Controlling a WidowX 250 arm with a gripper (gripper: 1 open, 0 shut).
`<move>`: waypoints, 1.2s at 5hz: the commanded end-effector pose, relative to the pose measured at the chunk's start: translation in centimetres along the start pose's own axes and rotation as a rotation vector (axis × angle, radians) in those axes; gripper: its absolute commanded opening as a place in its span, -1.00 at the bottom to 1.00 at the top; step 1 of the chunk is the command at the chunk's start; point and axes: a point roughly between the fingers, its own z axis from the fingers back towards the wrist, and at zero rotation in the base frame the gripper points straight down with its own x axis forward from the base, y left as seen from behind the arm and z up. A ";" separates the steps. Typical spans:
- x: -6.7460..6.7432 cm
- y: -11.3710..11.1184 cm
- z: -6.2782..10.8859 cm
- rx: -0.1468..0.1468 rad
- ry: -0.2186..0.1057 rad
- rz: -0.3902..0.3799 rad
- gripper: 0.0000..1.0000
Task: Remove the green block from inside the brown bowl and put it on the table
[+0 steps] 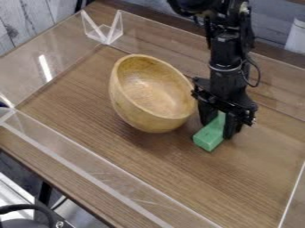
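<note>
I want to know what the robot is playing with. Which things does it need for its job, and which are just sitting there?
Needed for the job:
- green block, on the table beside the bowl, between the tool's fingers
- brown bowl, tilted, nothing inside
- table
- tool

Just sitting there:
- clear walls around the table
- clear corner piece at the back

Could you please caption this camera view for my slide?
Gripper sets green block on table beside tilted, empty wooden bowl.

Just left of the fingers, blocked by the tilted brown bowl; between them, the green block. Right and toward the camera, bare surface, bounded farther out by low clear walls.
</note>
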 end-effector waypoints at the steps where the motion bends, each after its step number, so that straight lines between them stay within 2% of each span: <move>1: 0.5 0.4 1.5 0.002 -0.043 0.014 -1.00; 5: 0.4 0.6 2.5 -0.010 -0.055 0.034 -1.00; 6: 0.4 0.5 3.1 -0.015 -0.060 0.033 1.00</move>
